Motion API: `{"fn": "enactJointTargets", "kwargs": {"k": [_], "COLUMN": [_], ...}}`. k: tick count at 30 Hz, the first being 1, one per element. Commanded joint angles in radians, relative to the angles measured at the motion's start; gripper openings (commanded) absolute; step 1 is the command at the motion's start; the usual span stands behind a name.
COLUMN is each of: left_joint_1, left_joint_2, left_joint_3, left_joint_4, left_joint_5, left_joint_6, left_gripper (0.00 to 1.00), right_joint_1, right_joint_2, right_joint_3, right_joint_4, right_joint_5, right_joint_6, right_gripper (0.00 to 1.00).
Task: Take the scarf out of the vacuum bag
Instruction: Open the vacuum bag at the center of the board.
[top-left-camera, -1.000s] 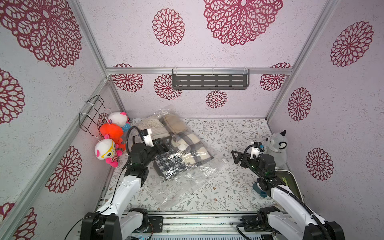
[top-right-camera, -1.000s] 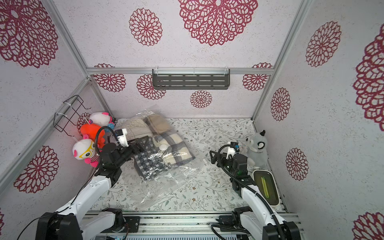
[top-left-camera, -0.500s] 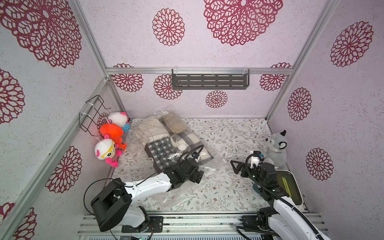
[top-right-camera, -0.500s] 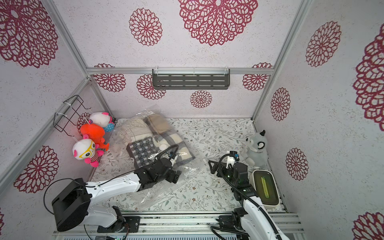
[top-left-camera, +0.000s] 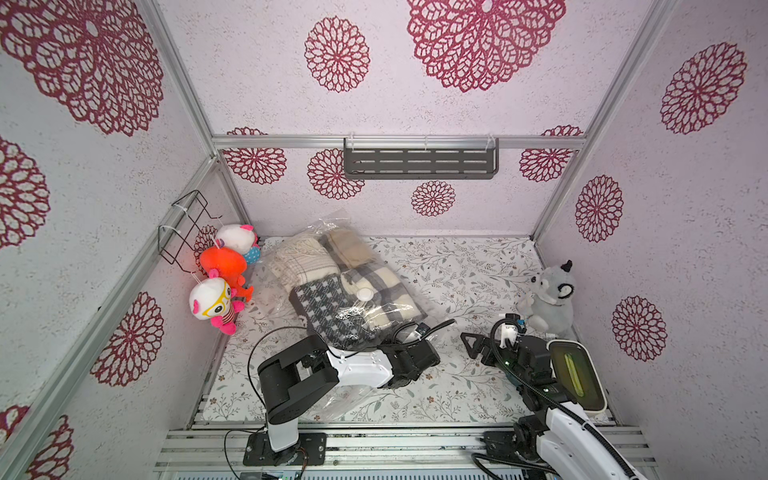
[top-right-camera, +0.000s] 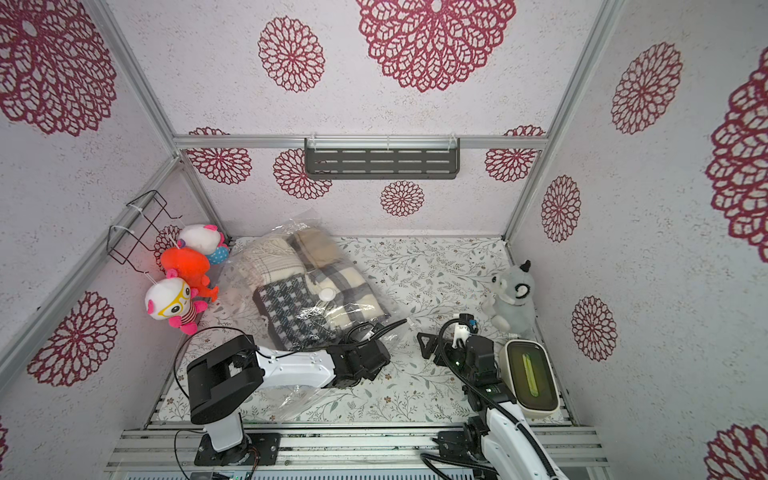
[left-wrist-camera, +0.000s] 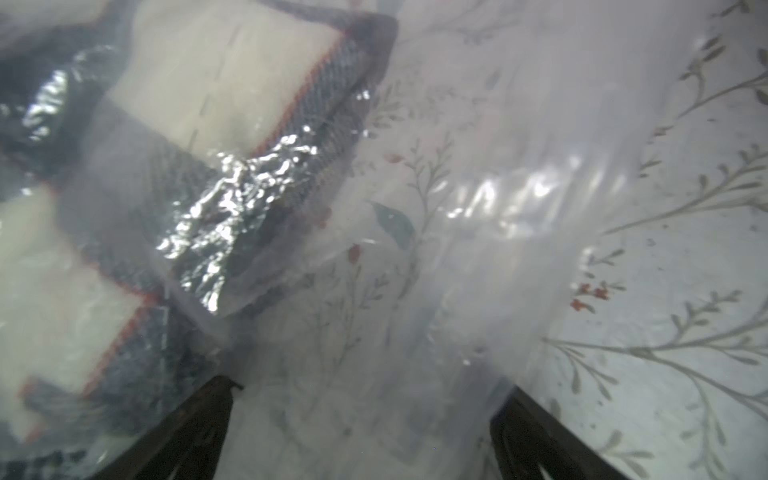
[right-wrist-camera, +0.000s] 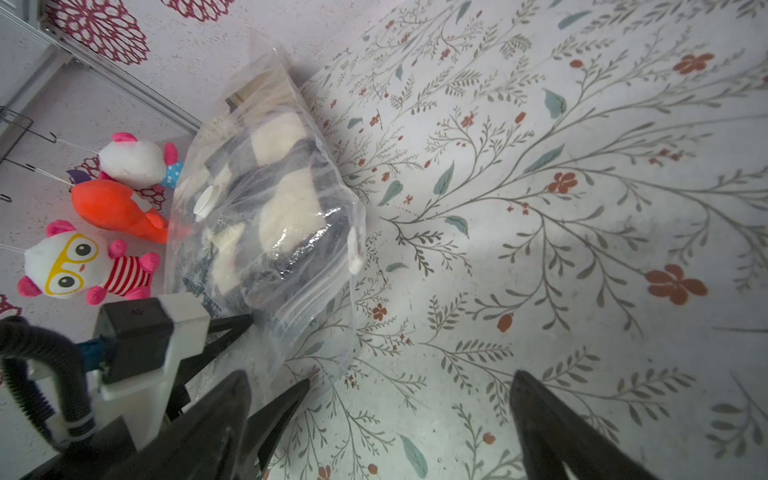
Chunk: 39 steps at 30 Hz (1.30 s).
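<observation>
**Plastic first: left arm has dropped to the bag's near end**

Clear and crinkly, the vacuum bag (top-left-camera: 353, 270) lies left of centre in both top views, its round white valve cap (top-left-camera: 365, 294) facing up. It sits much where it did a second ago. The folded scarves are all inside it, with the dark houndstooth scarf (top-left-camera: 322, 309) nearest the lower edge of the stack.

The main change is in the left arm. A second ago it reached up along the bag's left side, by the houndstooth piece. Now it lies low across the lower centre of the frame, over the empty tail of plastic. The left gripper (left-wrist-camera: 372, 386) is spread wide and grasps nothing; its wrist view shows slack film running between the fingers, with a plaid scarf (left-wrist-camera: 216, 75) behind it.

The right gripper (right-wrist-camera: 382, 376) is likewise released and empty. It hovers over bare tabletop at lower right, well apart from the bag (it has come lower and nearer the front).

This looks like a change of approach, from the bag's flank to its near end, presumably where it opens. Whether the seal is already parted cannot be told here. Nothing is out yet.
</observation>
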Motion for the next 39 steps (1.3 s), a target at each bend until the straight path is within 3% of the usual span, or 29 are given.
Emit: {"fn": "enactJointTargets", "kwargs": {"k": [1, 3, 6, 8, 9, 13, 18, 22, 25, 27, 29, 33, 35, 39], "left_joint_1": [-0.024, -0.033, -0.04, -0.032, -0.026, 0.0, 0.008, 0.024, 0.06, 0.089, 0.106, 0.146, 0.166, 0.233], "left_joint_2": [0.05, 0.056, 0.014, -0.035, -0.056, -0.116, -0.143, -0.187, -0.222, -0.234, -0.242, -0.189, -0.172, -0.175], "left_joint_3": [0.034, 0.031, 0.034, 0.037, 0.046, 0.095, 0.223, 0.286, 0.291, 0.301, 0.314, 0.392, 0.404, 0.396], "left_joint_4": [-0.066, -0.055, -0.066, -0.066, -0.076, -0.082, -0.201, -0.274, -0.265, -0.244, -0.211, -0.261, -0.256, -0.23], "left_joint_5": [-0.135, -0.148, -0.173, -0.161, -0.153, -0.056, -0.132, -0.118, -0.036, 0.023, 0.066, 0.109, 0.104, 0.236], "left_joint_6": [-0.048, -0.039, -0.033, -0.006, 0.0, 0.063, 0.113, 0.141, 0.136, 0.13, 0.13, 0.128, 0.122, 0.085], "left_gripper": [0.9, 0.73, 0.39, 0.05, 0.0, 0.0, 0.0, 0.0, 0.0, 0.0, 0.0, 0.0, 0.0, 0.0], "right_joint_1": [-0.001, 0.001, 0.004, 0.024, 0.038, 0.133, 0.31, 0.428, 0.499, 0.527, 0.535, 0.523, 0.469, 0.365], "right_joint_2": [-0.017, -0.034, -0.053, -0.072, -0.081, -0.11, -0.042, 0.124, 0.311, 0.449, 0.601, 0.818, 0.914, 1.044], "right_joint_3": [0.001, -0.007, -0.031, -0.06, -0.074, -0.114, -0.109, -0.054, -0.005, 0.036, 0.087, 0.235, 0.274, 0.257], "right_joint_4": [0.032, 0.035, 0.063, 0.119, 0.143, 0.216, 0.36, 0.498, 0.619, 0.729, 0.884, 0.925, 0.966, 1.09], "right_joint_5": [0.007, 0.006, -0.03, -0.081, -0.095, -0.096, -0.008, 0.084, 0.161, 0.149, 0.111, 0.074, 0.047, 0.038], "right_joint_6": [0.004, 0.012, 0.03, 0.052, 0.065, 0.102, 0.144, 0.156, 0.178, 0.183, 0.205, 0.232, 0.291, 0.377], "right_gripper": [0.98, 0.98, 0.96, 0.93, 0.92, 0.86, 0.86, 0.86, 0.88, 0.88, 0.87, 0.81, 0.72, 0.69]}}
